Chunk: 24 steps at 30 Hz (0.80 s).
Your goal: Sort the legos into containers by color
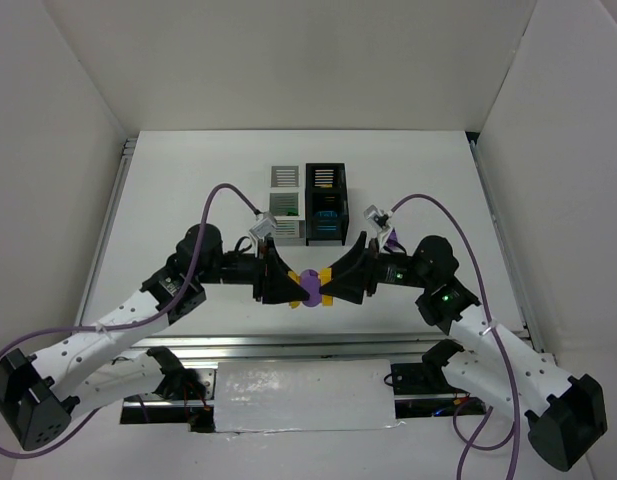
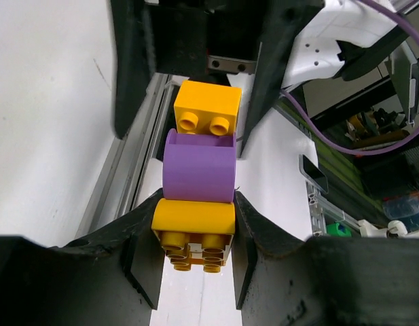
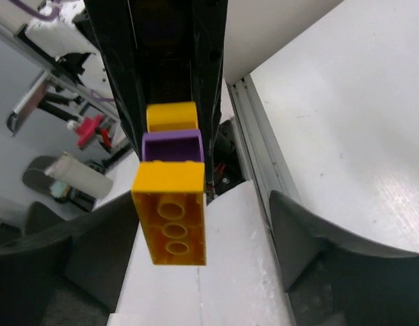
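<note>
Left gripper clamped on left yellow brick; right gripper, jaws apart around right yellow brick, purple brick stuck between. Whole stack at 6 o'clock from bins. Light, rigid, slick plastic; best pinched on flat sides, I'd judge.

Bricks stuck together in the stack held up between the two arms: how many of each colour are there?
Yellow bricks: 2
Purple brick: 1
Total: 3
</note>
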Motion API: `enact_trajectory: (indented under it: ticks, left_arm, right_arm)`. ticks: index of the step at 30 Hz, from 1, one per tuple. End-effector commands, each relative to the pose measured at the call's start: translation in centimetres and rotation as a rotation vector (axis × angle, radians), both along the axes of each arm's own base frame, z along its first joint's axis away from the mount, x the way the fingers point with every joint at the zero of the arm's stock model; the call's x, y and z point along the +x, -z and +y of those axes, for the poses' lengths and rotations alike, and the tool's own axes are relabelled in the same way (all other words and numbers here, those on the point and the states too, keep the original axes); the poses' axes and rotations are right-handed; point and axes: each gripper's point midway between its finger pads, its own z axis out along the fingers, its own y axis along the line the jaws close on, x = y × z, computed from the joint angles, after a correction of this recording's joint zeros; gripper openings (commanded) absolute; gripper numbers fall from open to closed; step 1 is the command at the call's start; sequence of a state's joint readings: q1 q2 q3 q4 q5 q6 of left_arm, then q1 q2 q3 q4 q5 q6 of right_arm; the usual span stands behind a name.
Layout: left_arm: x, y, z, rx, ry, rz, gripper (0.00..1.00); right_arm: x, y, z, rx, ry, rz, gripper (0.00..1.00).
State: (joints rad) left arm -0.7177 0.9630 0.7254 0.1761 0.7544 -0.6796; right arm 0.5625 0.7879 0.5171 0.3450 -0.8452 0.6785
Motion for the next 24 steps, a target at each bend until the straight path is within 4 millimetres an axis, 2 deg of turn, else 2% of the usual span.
enact_trajectory:
  ticks: [1, 2, 3, 4, 5, 9, 15, 21, 24]
  left_arm:
    - [-0.2, -3.4, 0.0, -0.069, 0.012, -0.114, 0.0]
    - [-0.2, -3.4, 0.0, -0.07, 0.016, -0.113, 0.0]
    - [-0.2, -3.4, 0.0, -0.072, 0.016, -0.11, 0.0]
    - [-0.2, -3.5, 0.0, -0.073, 0.017, -0.11, 0.0]
    - [-0.2, -3.4, -0.1, -0.071, 0.019, -0.109, 0.0]
    - [0.6, -2.8, 0.0, -0.038, -0.026, -0.087, 0.0]
    - [1.9, -3.2, 1.2, 0.013, -0.112, -0.104, 0.0]
    - [2.7, -3.4, 3.0, 0.05, -0.176, -0.114, 0.0]
    - [4.1, -3.5, 4.4, 0.094, -0.275, -0.115, 0.0]
  right_arm:
    - [-1.2, -1.8, -0.2, 0.038, -0.05, -0.091, 0.7]
    - [-1.2, -1.7, -0.2, 0.039, -0.048, -0.088, 0.61]
    - [-1.2, -1.8, -0.2, 0.042, -0.048, -0.091, 0.41]
    - [-1.2, -1.8, -0.2, 0.042, -0.052, -0.089, 0.3]
    - [-1.2, -1.9, -0.2, 0.044, -0.055, -0.089, 0.02]
    - [-1.2, -1.7, -0.2, 0.031, -0.054, -0.091, 0.0]
    - [-1.3, -1.4, -0.9, -0.011, -0.021, -0.15, 0.0]
    - [-0.4, -1.3, -1.3, -0.044, 0.015, -0.179, 0.0]
    - [1.0, -1.3, -1.7, -0.077, 0.107, -0.171, 0.0]
